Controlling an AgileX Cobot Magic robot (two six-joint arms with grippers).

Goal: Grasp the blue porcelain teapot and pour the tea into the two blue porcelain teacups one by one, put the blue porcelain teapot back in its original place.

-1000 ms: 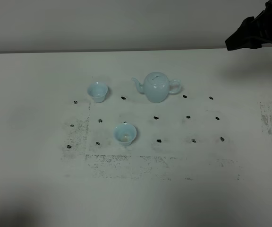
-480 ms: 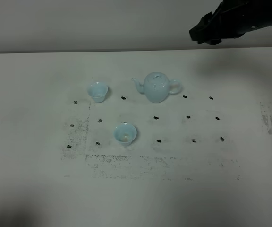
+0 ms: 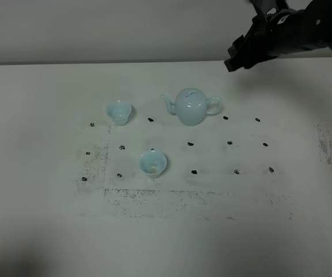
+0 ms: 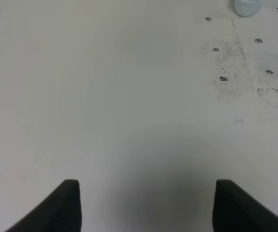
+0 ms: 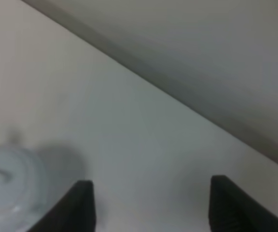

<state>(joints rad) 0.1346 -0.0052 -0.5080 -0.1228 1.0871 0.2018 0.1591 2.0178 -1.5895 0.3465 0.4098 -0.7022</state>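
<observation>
The teapot (image 3: 190,106) sits on the white table (image 3: 39,202), toward the far side and near the middle. Its spout points left and its handle points right. The far cup (image 3: 119,112) stands to the left of the teapot, well apart from it. The near cup (image 3: 153,163) stands closer to us, a bit left of the teapot. Small dark dots (image 3: 191,143) are spread over the table around them. The right end effector (image 3: 238,57) hangs in the air to the far right of the teapot and does not touch it. Its fingers are spread wide with nothing between them. The left end effector (image 4: 148,193) is over bare table on the left side. Its fingers are spread too, and it holds nothing.
</observation>
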